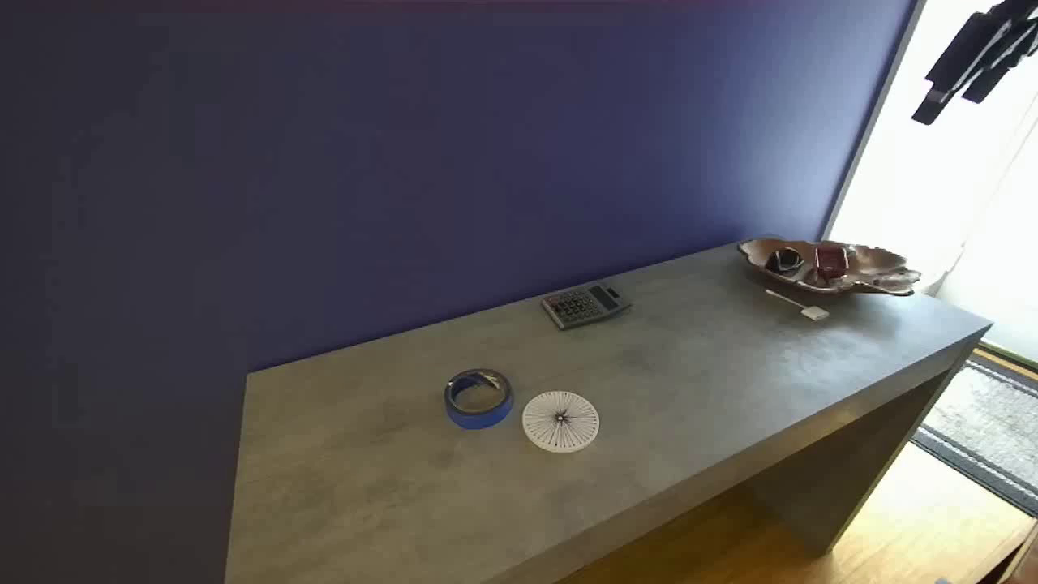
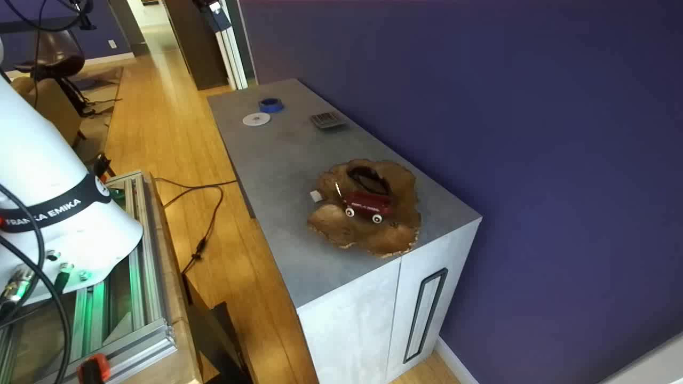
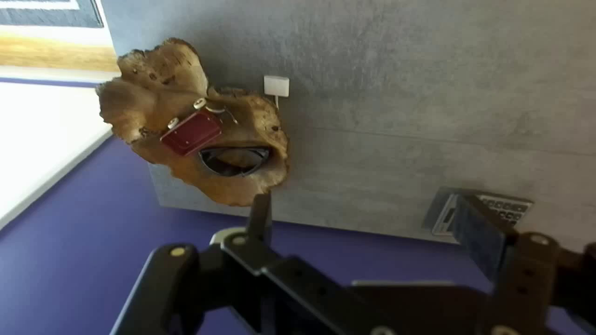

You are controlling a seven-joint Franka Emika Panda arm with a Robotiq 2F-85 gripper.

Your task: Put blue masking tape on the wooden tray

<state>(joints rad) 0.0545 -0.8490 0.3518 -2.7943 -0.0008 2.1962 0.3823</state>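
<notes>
Crowding the wooden tray [image 3: 153, 102]: a red wagon [image 3: 192, 134], a dark-rimmed object [image 3: 228, 167] (gripper [image 3: 365, 209] spread wide).

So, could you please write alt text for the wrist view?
A brown wooden tray, on a grey countertop at upper left, holds a red toy wagon and a dark object. A white block lies beside it; the open, empty gripper spans the bottom, one finger partly hiding a calculator.
</notes>
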